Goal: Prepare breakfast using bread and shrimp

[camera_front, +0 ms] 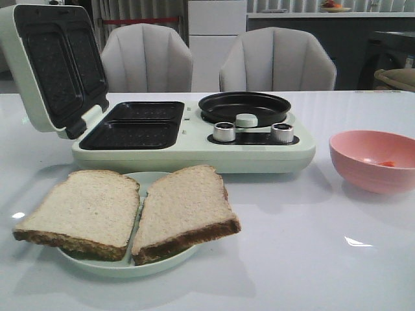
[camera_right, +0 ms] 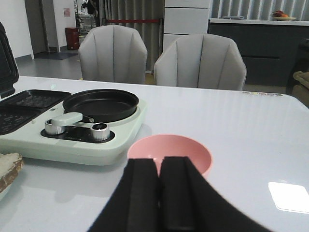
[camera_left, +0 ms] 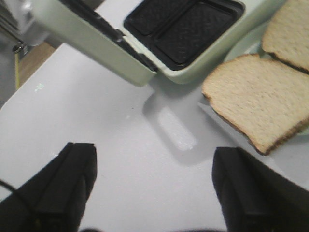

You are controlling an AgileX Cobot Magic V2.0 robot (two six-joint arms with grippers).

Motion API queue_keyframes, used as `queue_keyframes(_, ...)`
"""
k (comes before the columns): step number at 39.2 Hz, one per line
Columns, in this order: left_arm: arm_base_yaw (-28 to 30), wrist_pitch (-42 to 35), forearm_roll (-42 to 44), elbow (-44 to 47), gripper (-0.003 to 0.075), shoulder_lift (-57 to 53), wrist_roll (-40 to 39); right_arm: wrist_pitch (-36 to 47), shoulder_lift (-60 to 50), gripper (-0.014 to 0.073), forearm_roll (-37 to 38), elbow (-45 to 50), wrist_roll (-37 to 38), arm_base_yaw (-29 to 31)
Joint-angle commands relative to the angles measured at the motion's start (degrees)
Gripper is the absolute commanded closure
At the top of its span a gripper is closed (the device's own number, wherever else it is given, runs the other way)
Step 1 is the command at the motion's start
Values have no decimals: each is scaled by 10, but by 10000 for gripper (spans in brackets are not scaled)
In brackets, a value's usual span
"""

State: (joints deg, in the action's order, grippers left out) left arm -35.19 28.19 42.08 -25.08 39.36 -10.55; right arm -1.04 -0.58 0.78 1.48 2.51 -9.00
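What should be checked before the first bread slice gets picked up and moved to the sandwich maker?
1. Sandwich maker lid open, grill plates bare: ok.
2. Two bread slices on the plate, nothing on top of them: ok.
3. Left gripper open, fingers wide apart over bare table: ok.
4. Right gripper shut with nothing between its fingers: ok for now; it must open before taking shrimp.
5. Shrimp in the pink bowl: an orange piece shows; how many, cannot tell.
6. Appliance on or heated: cannot tell.
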Motion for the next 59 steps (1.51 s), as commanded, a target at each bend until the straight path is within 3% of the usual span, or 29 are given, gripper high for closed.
queue_keyframes(1, -52, -16, 33, -19, 173, 51, -10, 44, -12, 459, 0, -9, -5, 3)
queue_keyframes(9, -113, -16, 110, -25, 173, 164, -62, 44, -12, 459, 0, -9, -5, 3)
queue_keyframes(21, -150, 28, 213, -49, 173, 311, -149, 44, -12, 459, 0, -9, -5, 3)
queue_keyframes(30, -170, 43, 255, -50, 173, 365, -151, 44, -12, 459, 0, -9, -5, 3)
queue_keyframes(59, -153, 63, 404, -59, 176, 449, -163, 44, -12, 459, 0, -9, -5, 3)
